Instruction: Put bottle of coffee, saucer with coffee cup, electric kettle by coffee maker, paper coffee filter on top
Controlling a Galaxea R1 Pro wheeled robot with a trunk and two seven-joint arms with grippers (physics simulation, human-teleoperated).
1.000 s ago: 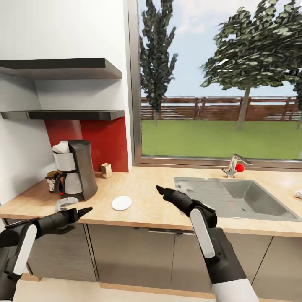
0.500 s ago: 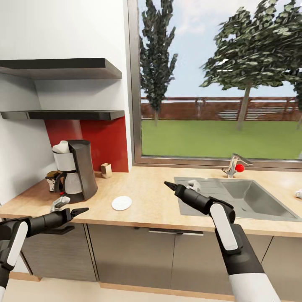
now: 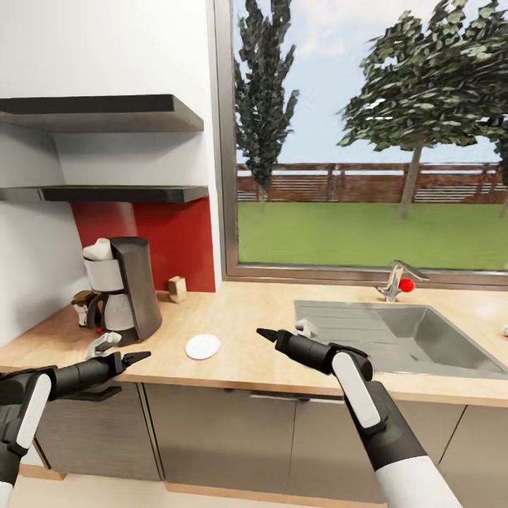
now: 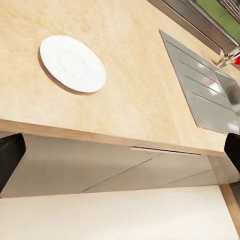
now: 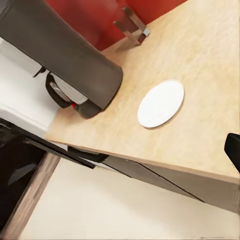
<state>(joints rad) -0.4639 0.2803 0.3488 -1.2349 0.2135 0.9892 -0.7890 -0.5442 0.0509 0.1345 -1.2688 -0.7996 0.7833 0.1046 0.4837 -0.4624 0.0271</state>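
Note:
The coffee maker [image 3: 123, 289] [image 5: 70, 60] stands at the left end of the kitchen countertop [image 3: 240, 314], a white paper filter [image 3: 99, 250] on its top. Behind it peeks a small dark jar with a goldish lid [image 3: 82, 303], apparently the bottle of coffee. The white saucer [image 3: 203, 346] [image 4: 73, 63] [image 5: 161, 103] lies bare on the wood, right of the machine. My left gripper [image 3: 138, 357] hovers open at the counter's front edge, left of the saucer. My right gripper [image 3: 267, 334] is open and empty above the counter, right of the saucer. Cup and kettle are out of view.
A steel sink [image 3: 409, 339] with a faucet [image 3: 395, 279] is set into the counter on the right. A small wooden block [image 3: 176, 286] stands by the red backsplash. Two dark wall shelves [image 3: 113, 192] hang above the coffee maker. Grey cabinet fronts [image 3: 212, 430] run below.
My right gripper has swung left and nearer the counter's front edge, toward the saucer. The left gripper has barely moved. The head view has shifted slightly.

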